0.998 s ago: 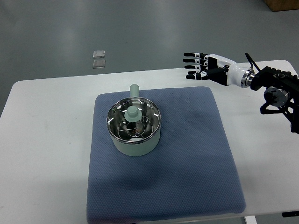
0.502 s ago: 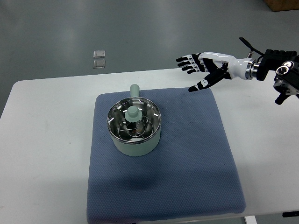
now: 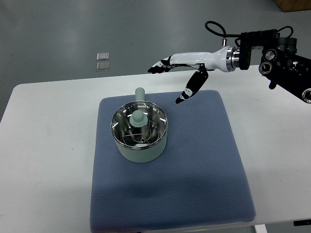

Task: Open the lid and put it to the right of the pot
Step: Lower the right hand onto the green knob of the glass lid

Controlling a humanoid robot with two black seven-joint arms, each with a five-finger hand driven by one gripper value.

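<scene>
Glass lid (image 3: 139, 124) sits on the pot (image 3: 140, 133), so the approach is under way: the empty, spread right hand (image 3: 181, 74) must descend onto the knob (image 3: 137, 118).

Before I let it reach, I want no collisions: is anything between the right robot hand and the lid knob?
Nothing visible. The right robot hand hangs open, up and right of the pot; only bare blue mat lies between it and the lid knob.
</scene>
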